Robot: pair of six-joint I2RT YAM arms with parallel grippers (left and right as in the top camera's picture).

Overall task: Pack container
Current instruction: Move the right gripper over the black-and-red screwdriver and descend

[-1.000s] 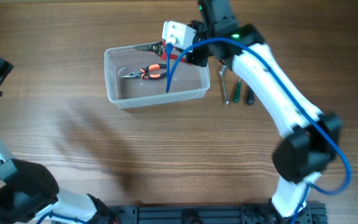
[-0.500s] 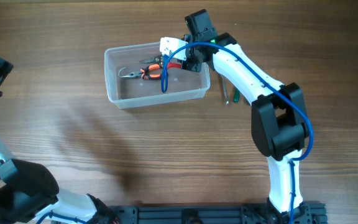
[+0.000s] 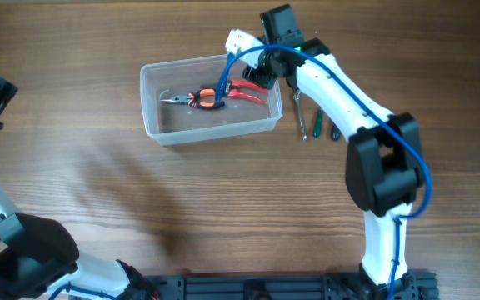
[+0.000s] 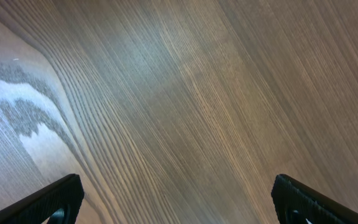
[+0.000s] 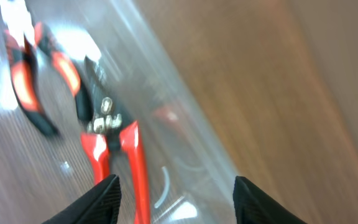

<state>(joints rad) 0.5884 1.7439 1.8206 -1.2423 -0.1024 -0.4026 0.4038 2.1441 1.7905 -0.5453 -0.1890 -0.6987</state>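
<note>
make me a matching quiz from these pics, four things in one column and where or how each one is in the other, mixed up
Things:
1. red-handled cutters
2. orange and black pliers
3. green-handled screwdriver
4. left pincer

Places or states:
A. open, over the bare table
B. on the table, outside the container
C. in the container, in the half farther from the screwdriver
D. in the container, in the half nearer the screwdriver

Pairs: 1-D, 2-C, 3-B, 4-A
</note>
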